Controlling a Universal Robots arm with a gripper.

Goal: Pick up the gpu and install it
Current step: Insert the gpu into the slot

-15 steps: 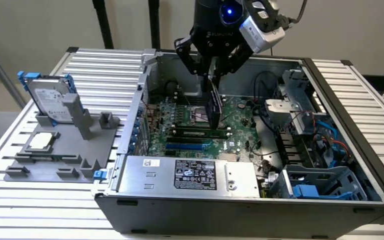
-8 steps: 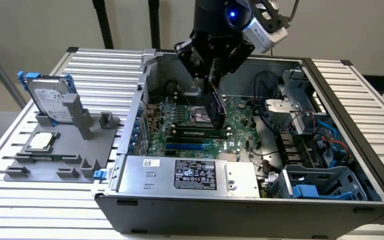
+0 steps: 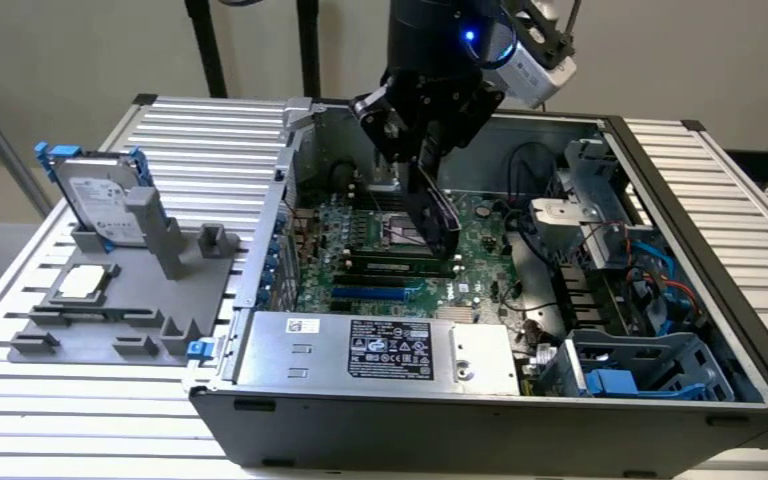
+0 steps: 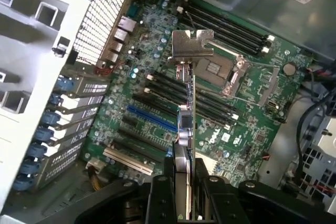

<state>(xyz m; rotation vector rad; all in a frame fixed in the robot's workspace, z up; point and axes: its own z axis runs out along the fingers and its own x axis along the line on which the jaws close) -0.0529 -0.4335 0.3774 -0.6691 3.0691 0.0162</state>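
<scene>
The gpu (image 3: 435,215), a thin flat rectangular card with a black cooler face and a silver metal end bracket, hangs on edge in the exterior view. It is inside the open dark grey computer case (image 3: 704,260), above the large green motherboard (image 3: 357,265) and near its processor socket. The black gripper (image 3: 415,158) is clenched on the card's upper part, and the card slants down from it. Whether the lower edge touches the board cannot be told. On the exterior view's left, outside the case, a silver hard drive with blue rails (image 3: 97,200) stands upright in a grey plastic fixture tray (image 3: 104,320).

In the wrist view the card (image 4: 187,124) is seen edge-on, running away from the camera to its silver bracket (image 4: 192,45). Two black fingers (image 4: 158,199) press its two flat faces, one from each side, with the gripper (image 4: 184,195) gripping the near end. The long blue expansion slot (image 4: 152,119) lies beside the card's line, not plainly under it.

I judge the card light and stiff, but fragile. It is thin enough to twist in a two-finger hold, and the smooth faces may slip. The best hold is across the flat faces near the edge opposite the connector, leaving that connector edge and the bracket free.
</scene>
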